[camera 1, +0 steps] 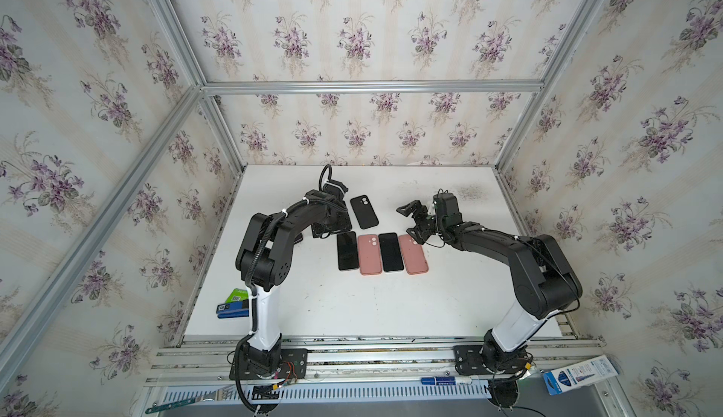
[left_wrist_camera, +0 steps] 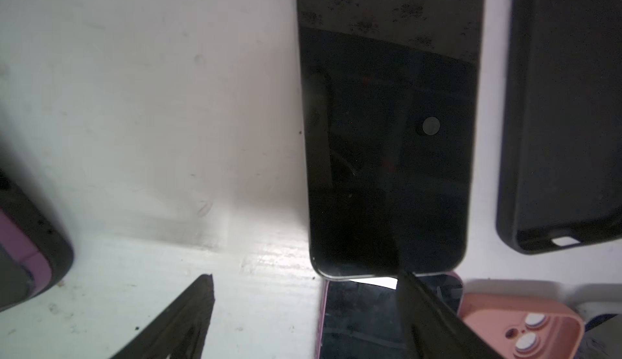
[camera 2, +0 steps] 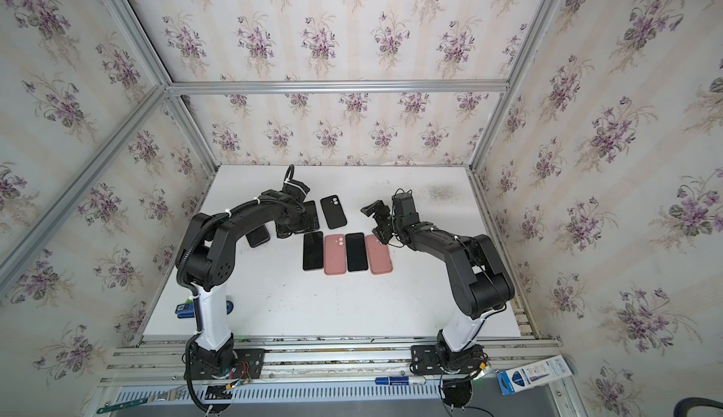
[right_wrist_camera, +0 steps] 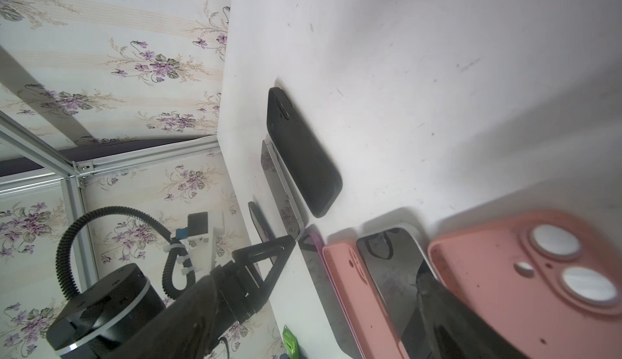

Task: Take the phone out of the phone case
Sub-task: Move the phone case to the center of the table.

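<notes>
Left gripper [left_wrist_camera: 304, 275], right gripper [right_wrist_camera: 356, 255] fingers spread, empty; bare black phone [left_wrist_camera: 387, 155] screen-up beside black case [left_wrist_camera: 565, 105].

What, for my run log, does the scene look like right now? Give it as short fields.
front row, from left arm's side: screen-up phone, pink case, second phone, second pink case
behind row: black case, open side up; third phone beside it
left gripper: open, at third phone's end
right gripper: open, empty
under left arm: fourth phone, partly hidden
</notes>
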